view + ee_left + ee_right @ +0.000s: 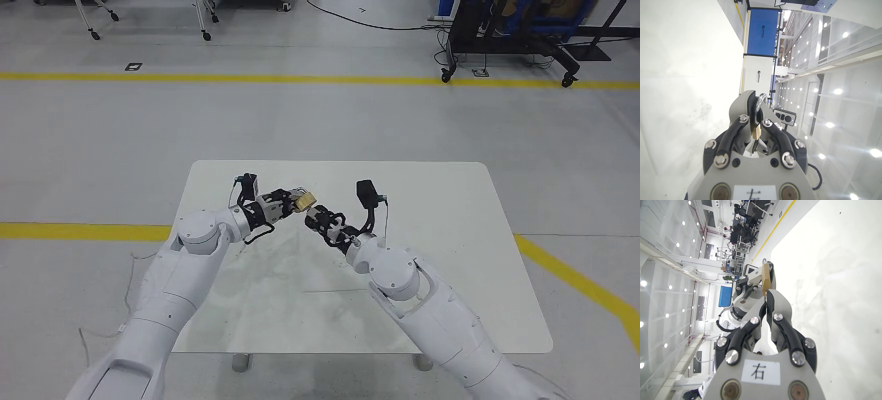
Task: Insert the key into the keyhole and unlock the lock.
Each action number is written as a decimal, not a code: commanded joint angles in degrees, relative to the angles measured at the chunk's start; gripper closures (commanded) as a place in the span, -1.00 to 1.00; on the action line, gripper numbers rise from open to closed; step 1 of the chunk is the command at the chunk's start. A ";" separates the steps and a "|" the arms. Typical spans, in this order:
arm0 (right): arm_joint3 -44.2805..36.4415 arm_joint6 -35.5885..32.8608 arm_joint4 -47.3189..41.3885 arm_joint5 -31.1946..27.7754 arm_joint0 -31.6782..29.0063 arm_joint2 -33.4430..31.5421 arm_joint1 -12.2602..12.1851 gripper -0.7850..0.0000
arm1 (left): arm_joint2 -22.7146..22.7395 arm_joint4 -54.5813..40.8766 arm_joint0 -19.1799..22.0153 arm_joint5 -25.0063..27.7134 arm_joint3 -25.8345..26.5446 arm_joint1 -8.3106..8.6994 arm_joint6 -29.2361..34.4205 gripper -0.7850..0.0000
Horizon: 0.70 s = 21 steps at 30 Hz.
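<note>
Left gripper (756,102) clamps the padlock (756,132), right gripper (768,298) pinches the key (765,294); misaligned entry could jam or dislodge it.

Above the table (450,260), near its middle, the left gripper (288,199) holds the padlock (304,201). Just right of it, the right gripper (316,214) holds the key (765,297) at the padlock's end opposite the shackle.
</note>
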<state>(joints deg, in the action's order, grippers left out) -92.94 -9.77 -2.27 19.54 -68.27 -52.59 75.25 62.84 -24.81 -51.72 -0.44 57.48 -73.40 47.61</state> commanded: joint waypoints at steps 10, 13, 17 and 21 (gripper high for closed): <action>1.16 -0.81 -1.13 -0.04 0.54 -0.33 0.67 -1.00 | 0.06 -0.81 0.38 -0.14 -0.86 -0.11 1.15 1.00; 1.16 -0.81 -1.13 -0.04 0.54 -0.33 0.67 -1.00 | 0.21 -0.99 0.37 -0.18 -1.03 -0.13 0.57 1.00; 1.16 -0.81 -1.13 -0.04 0.54 -0.33 0.67 -1.00 | 0.37 -1.22 0.27 -0.35 -1.03 -0.17 -0.25 1.00; 1.16 -0.81 -1.13 -0.04 0.54 -0.33 0.67 -1.00 | 0.49 -1.33 0.13 -0.52 -0.86 -0.21 -1.02 1.00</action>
<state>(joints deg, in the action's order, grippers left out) -91.78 -10.58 -3.40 19.50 -67.72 -52.92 75.92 63.30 -26.10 -51.55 -0.93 56.56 -73.60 46.82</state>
